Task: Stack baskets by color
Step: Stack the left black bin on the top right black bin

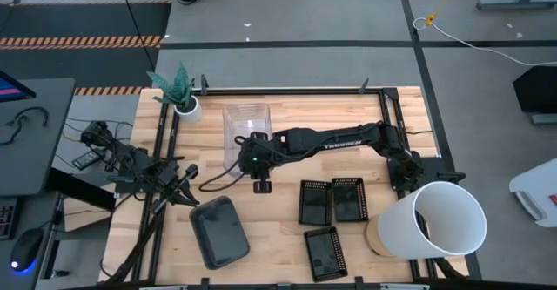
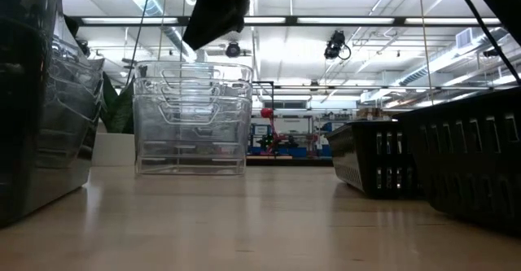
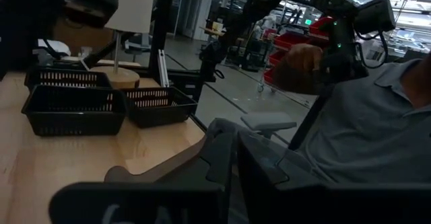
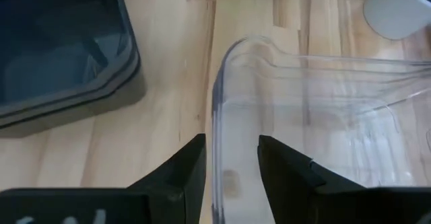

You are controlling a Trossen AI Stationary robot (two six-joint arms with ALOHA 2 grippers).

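Note:
A stack of clear baskets (image 1: 246, 124) (image 2: 193, 116) rests on its base on the table's far middle. My right gripper (image 4: 232, 143) (image 1: 242, 144) hovers open just above the stack's near wall, one finger on either side of the clear rim (image 4: 217, 109), apart from it. The smoky grey baskets (image 1: 218, 231) (image 4: 60, 49) lie nested near the front left. Three black mesh baskets (image 1: 315, 201), (image 1: 349, 198), (image 1: 322, 252) sit separately at the right of the middle. At the table's left edge my left gripper (image 1: 190, 175) (image 3: 234, 150) waits, shut and holding nothing.
A big white lamp stands at the front right corner. A small white plant pot (image 1: 185, 107) stands at the far left, close to the clear stack. Bare wood lies between the clear stack and the grey baskets. A person (image 3: 377, 116) sits in front of the table.

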